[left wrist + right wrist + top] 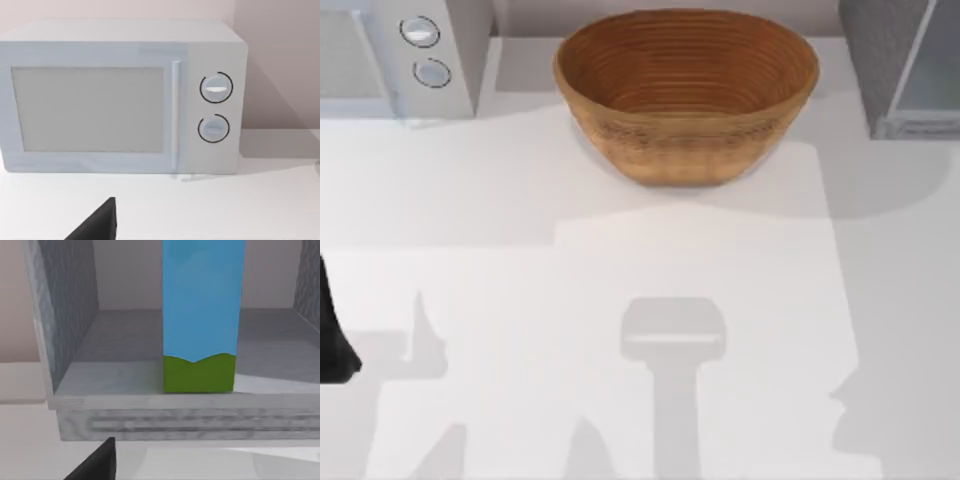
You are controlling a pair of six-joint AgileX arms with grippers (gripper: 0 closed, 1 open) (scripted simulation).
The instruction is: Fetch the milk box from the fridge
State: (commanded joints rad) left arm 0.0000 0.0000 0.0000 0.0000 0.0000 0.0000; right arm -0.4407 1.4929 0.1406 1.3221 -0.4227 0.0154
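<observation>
The milk box stands upright inside the fridge, near the front edge of its grey floor, showing a sky-blue side and a green base. The fridge's front is open towards the right wrist camera. From above, the fridge sits at the table's back right corner with its pale panel beside it. A dark part of my right gripper shows low in the right wrist view, short of the fridge's sill and apart from the carton. My left gripper is parked at the table's left edge, facing the white appliance.
A white appliance with two round knobs stands at the back left. A large wicker bowl sits at the back middle. The white table carries the arms' shadows across its front half.
</observation>
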